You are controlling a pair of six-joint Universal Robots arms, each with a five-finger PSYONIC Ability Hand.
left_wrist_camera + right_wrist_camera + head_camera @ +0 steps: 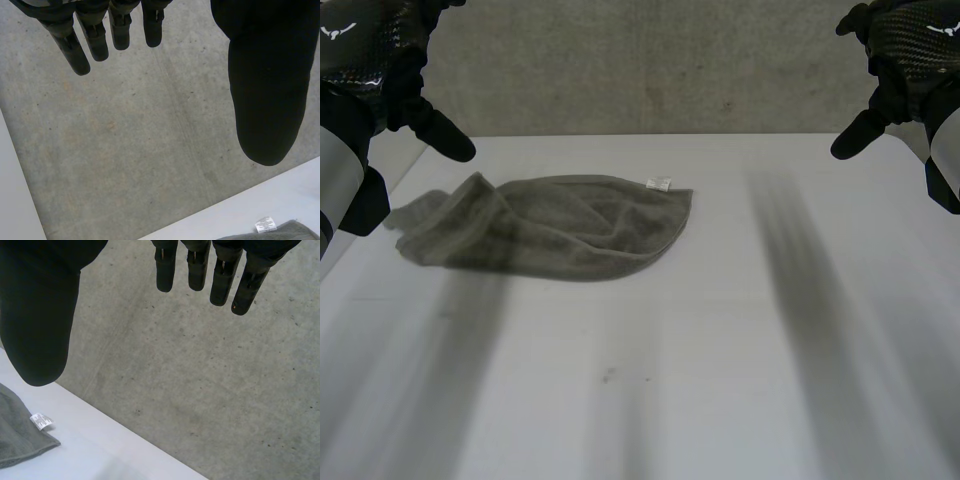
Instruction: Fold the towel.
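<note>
- A crumpled grey-green terry-cloth towel (560, 225) is seen lying on the white table (740, 360), toward the left arm's side and the far edge. It is bunched into folds, and one end is drawn into a narrow tail near the left arm.
- A small white sewn-in label (658, 183) is found at the towel's far corner on the right arm's side.
- The black left hand (375, 65) is raised, well apart from the towel. Its fingers (75, 47) are straight and spread away from the thumb, and nothing is held.
- The black right hand (910, 50) is likewise raised and well apart from the towel, with its fingers (200, 270) straight and parted and nothing grasped.
- The towel is judged to be light, soft and limp. It can be expected to sag and drape when lifted, and breakage is no concern.
- A pinch at the hemmed corners is advised: the labelled corner for the right hand, the tailed end for the left. Spreading flat is probably needed first.
</note>
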